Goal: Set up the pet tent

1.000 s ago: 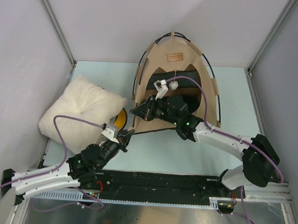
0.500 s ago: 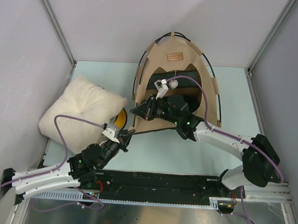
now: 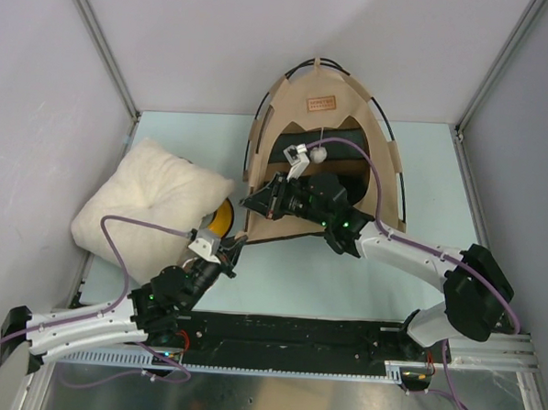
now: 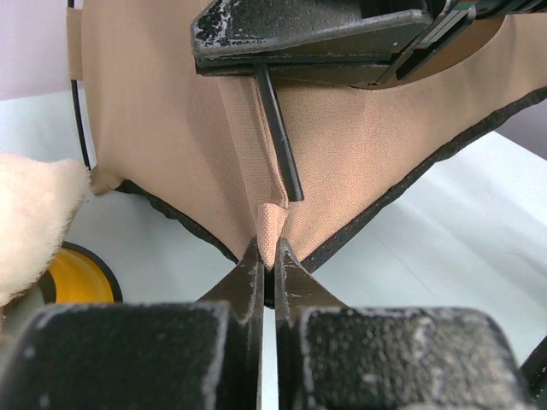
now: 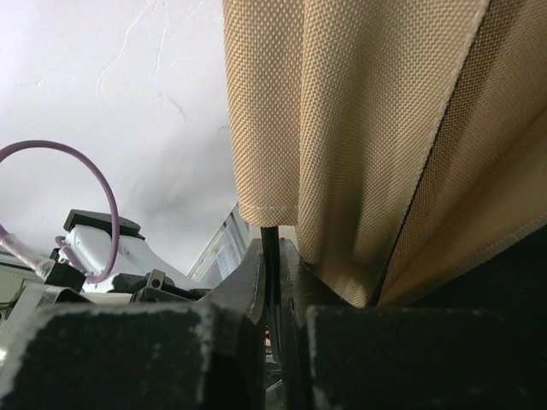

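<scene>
Mostly dark inside pet tent [image 3: 346, 97]; contents unclear.

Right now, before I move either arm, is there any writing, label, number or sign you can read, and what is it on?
On the brown label patch near the top of the tent: some print, too small and blurred to read.
Nothing else: no words, numbers or signs show in either wrist view or anywhere else in the top view.
</scene>
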Motion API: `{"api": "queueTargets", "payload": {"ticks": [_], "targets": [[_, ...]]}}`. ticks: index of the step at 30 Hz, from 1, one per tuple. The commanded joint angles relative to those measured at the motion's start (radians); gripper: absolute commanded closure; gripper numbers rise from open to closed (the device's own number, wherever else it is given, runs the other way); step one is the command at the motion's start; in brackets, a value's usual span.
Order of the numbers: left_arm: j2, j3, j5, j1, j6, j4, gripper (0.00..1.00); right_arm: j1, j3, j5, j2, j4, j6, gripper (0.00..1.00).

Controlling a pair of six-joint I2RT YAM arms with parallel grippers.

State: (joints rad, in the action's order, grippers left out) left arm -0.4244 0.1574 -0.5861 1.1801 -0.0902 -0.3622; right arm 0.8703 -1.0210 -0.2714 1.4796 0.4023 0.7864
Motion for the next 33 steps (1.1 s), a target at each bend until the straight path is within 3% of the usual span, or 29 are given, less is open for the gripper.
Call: {"api": "queueTargets", "payload": {"ticks": [1,13,22,33], "targets": [[-0.029,-0.039,-0.014,0.032,0.098,0.068,1.00,-0.075,-0.042,0.207,0.020,0.178,0.005,1.00],[-0.051,-0.063,-0.107,0.076,0.253,-0.040,1.00,-0.065,-0.060,0.212,0.077,0.191,-0.010,1.00],[-0.072,-0.066,-0.145,0.076,0.296,-0.091,1.00,-0.032,-0.048,0.172,0.066,0.164,-0.039,1.00],[-0.073,-0.057,-0.155,0.076,0.276,-0.117,1.00,0.017,0.024,0.143,0.097,0.286,-0.111,1.00]]}}
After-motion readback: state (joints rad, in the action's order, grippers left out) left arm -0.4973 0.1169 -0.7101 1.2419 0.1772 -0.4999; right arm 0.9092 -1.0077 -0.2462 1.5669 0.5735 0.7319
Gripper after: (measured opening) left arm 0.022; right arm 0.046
